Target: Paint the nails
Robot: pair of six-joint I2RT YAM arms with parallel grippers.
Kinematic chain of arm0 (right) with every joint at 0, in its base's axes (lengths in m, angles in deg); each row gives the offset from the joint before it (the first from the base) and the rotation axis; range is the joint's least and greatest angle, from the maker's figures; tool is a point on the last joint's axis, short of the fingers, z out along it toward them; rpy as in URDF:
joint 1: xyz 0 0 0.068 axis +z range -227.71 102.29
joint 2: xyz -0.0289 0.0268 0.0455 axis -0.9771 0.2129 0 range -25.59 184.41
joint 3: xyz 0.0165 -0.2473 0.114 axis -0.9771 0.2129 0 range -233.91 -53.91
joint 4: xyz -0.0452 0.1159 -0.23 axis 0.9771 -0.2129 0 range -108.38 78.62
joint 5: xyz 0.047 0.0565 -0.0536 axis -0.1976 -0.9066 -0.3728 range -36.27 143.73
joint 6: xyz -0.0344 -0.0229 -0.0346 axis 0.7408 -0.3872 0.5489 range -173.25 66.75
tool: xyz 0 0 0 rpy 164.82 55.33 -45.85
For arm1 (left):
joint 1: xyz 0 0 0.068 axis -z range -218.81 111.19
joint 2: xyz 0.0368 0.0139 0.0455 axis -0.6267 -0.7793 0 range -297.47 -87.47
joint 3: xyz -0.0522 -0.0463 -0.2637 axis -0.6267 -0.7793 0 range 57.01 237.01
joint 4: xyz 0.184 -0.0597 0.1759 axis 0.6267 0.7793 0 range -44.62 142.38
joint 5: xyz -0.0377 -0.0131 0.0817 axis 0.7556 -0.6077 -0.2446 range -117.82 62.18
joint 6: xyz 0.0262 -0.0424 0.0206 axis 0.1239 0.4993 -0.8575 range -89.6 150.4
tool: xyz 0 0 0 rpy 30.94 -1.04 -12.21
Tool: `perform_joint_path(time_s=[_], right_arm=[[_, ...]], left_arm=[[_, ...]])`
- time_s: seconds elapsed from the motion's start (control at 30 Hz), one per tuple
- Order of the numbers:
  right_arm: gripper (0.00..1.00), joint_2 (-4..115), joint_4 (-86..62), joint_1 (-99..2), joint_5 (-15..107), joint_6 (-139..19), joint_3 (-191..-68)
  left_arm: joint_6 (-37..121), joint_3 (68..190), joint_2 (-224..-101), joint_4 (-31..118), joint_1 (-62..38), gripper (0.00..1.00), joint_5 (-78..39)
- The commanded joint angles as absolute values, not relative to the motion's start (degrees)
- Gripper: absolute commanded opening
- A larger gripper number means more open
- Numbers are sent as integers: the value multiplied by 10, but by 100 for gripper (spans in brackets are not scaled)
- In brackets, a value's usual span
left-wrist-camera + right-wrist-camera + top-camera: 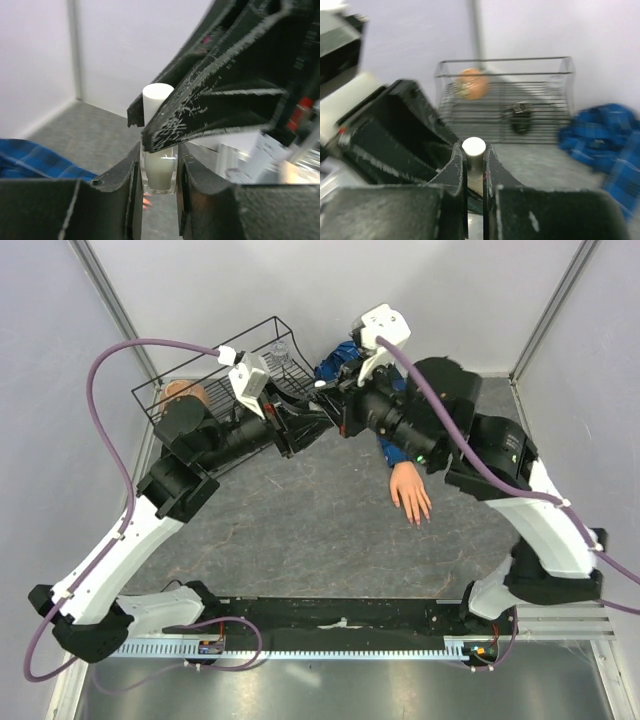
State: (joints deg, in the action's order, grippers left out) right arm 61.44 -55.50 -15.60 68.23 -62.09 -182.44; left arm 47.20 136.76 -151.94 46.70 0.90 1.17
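Observation:
The mannequin hand lies palm down on the table, right of centre, with its blue plaid sleeve running back under my right arm. Its nails tip the fingers and are too small to make out. Both grippers meet behind it, above the table. My left gripper is shut on a small clear bottle of whitish liquid. My right gripper is shut on the bottle's white cap, coming in from the opposite side.
A black wire basket stands at the back left, holding an orange ball and a small dark object. Blue plaid cloth lies bunched to the right of the basket. Grey walls close in the back and sides.

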Motion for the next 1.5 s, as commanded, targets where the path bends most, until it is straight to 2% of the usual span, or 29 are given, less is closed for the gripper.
perform_joint_path(time_s=[0.0, 0.07, 0.1, 0.17, 0.2, 0.27, 0.3, 0.37, 0.4, 0.43, 0.57, 0.6, 0.73, 1.03, 1.07, 1.1, 1.27, 1.4, 1.43, 1.47], right_arm=[[0, 720, -740, -42, 981, -636, -1952], [2, 719, -747, -42, 981, -644, -1955], [18, 714, -741, -42, 972, -644, -1946], [40, 696, -725, -51, 920, -642, -1923], [58, 687, -717, -58, 893, -641, -1913], [68, 657, -696, -84, 862, -642, -1882], [77, 644, -690, -98, 802, -641, -1870], [82, 605, -662, -152, 727, -644, -1830], [84, 591, -640, -176, 644, -648, -1796], [84, 563, -627, -220, 597, -649, -1779], [84, 542, -613, -279, 437, -634, -1746], [80, 543, -615, -287, 359, -629, -1749], [68, 549, -611, -312, 251, -630, -1770], [42, 555, -613, -317, 224, -634, -1784], [33, 556, -614, -317, 230, -633, -1785], [29, 556, -618, -317, 231, -631, -1785], [28, 560, -633, -317, 238, -623, -1785], [33, 564, -641, -317, 238, -616, -1784], [32, 565, -643, -317, 238, -615, -1784], [26, 567, -650, -317, 239, -613, -1785]], left_arm=[[244, 1438, -1574, 466, 71, 2, -296], [234, 1443, -1587, 472, 75, 2, -313], [234, 1440, -1588, 473, 75, 2, -308], [238, 1428, -1585, 481, 75, 2, -265], [246, 1422, -1576, 483, 75, 2, -231], [256, 1394, -1560, 486, 74, 2, -197], [260, 1386, -1545, 489, 73, 2, -154], [264, 1369, -1533, 502, 72, 2, -110], [272, 1366, -1522, 506, 69, 2, -70], [278, 1362, -1517, 507, 65, 2, -46], [322, 1363, -1508, 505, 42, 2, 76], [336, 1364, -1508, 505, 36, 2, 114], [358, 1373, -1511, 509, 25, 2, 177], [347, 1387, -1519, 551, 23, 2, 194], [345, 1388, -1519, 554, 23, 2, 191], [344, 1388, -1518, 556, 22, 2, 183], [339, 1391, -1518, 565, 21, 2, 174], [344, 1395, -1521, 567, 19, 2, 170], [347, 1397, -1523, 568, 19, 2, 165], [357, 1399, -1526, 570, 16, 2, 160]])
